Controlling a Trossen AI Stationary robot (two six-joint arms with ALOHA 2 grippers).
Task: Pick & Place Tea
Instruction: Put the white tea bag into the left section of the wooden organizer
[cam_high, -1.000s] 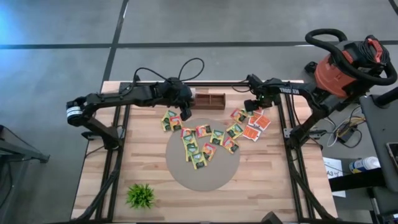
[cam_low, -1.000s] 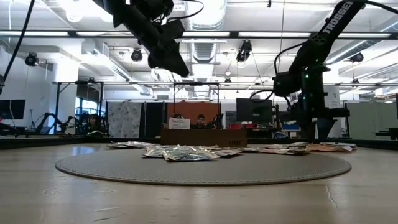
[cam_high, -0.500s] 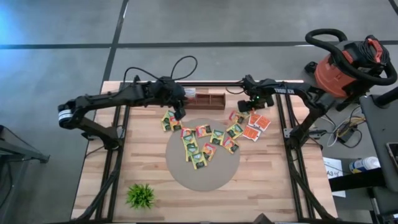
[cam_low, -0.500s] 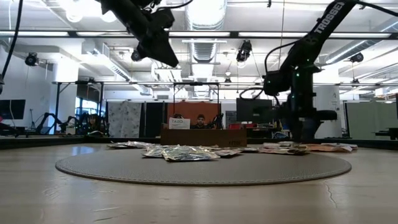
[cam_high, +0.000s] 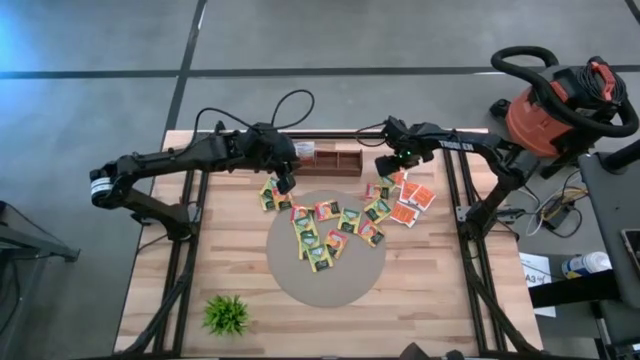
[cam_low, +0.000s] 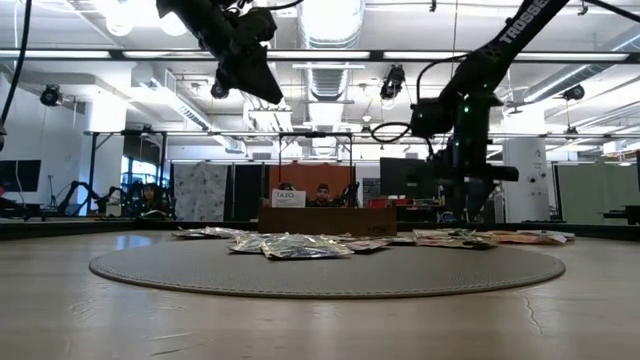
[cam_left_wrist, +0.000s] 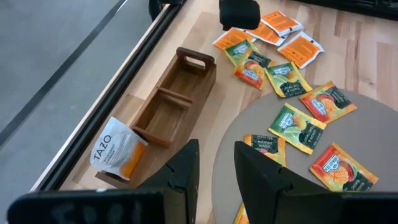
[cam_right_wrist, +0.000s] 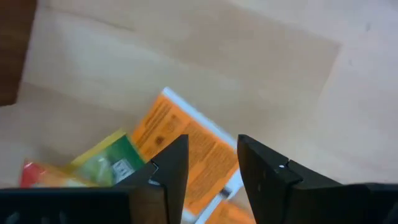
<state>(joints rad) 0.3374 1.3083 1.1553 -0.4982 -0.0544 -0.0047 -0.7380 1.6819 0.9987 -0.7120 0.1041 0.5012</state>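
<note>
Several tea sachets, yellow-green and red, lie flat on a round grey mat. More lie on the wood left of the mat, and orange ones lie to its right. My left gripper hangs open, high above the left sachets, with nothing between its fingers. My right gripper is open and low over an orange sachet near the wooden tray. A white sachet lies in the tray's end compartment. My right gripper points down at the orange sachet, with one finger over its middle and the other at its edge. The sachet lies flat on the wood. Whether the fingertips touch it, I cannot tell.
The three-compartment wooden tray stands at the table's far edge between the two arms. A small green plant stands at the near left. A red vacuum stands off the table's far right. The mat's nearest part is bare.
My right gripper has moved toward the table's left, from over the orange sachets on the right to the one nearer the tray. My left gripper has risen and drifted a little toward the left. The sachets have stayed where they were.
</note>
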